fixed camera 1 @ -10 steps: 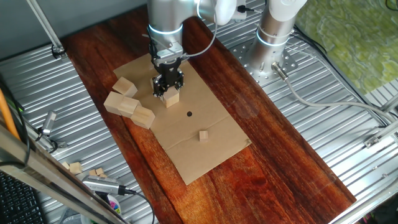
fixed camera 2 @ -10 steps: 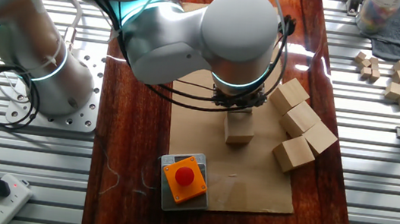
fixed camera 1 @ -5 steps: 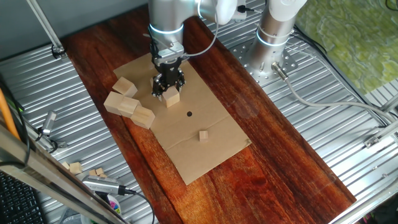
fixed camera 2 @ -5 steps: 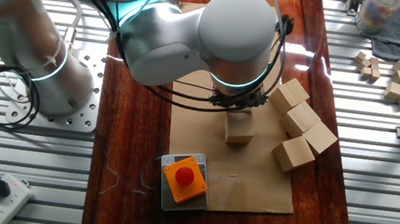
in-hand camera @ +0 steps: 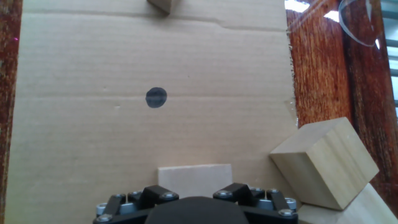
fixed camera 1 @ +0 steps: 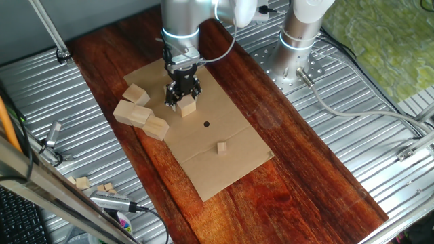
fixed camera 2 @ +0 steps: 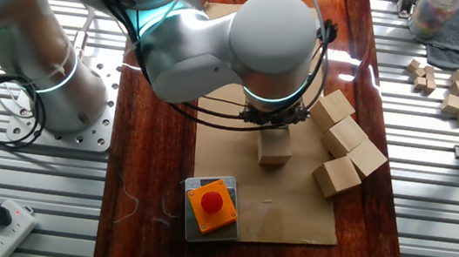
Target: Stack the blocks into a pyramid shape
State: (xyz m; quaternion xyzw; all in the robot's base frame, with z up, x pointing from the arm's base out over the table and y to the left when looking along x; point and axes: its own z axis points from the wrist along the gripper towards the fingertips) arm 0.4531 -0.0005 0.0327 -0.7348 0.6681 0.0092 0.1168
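Observation:
One pale wooden block (fixed camera 1: 188, 107) (fixed camera 2: 275, 147) rests on the cardboard sheet (fixed camera 1: 224, 169), apart from the others. My gripper (fixed camera 1: 183, 99) (fixed camera 2: 275, 125) hangs directly over it, jaws straddling its top and seemingly open. In the hand view this block (in-hand camera: 194, 180) shows at the bottom edge between the black finger mounts. Several more blocks lie in a loose heap (fixed camera 1: 139, 112) (fixed camera 2: 346, 143) at the edge of the cardboard; the closest of them (in-hand camera: 323, 163) sits just beside the gripper.
A tiny wooden cube (fixed camera 1: 222, 147) (in-hand camera: 163, 5) and a black dot (fixed camera 1: 206, 124) (in-hand camera: 156, 97) lie further along the cardboard. An orange block with a red button (fixed camera 2: 211, 204) sits at the cardboard's corner. Small loose blocks (fixed camera 2: 450, 85) lie on the metal table.
The gripper has opened wider over the lone block. The block itself has stayed put on the cardboard.

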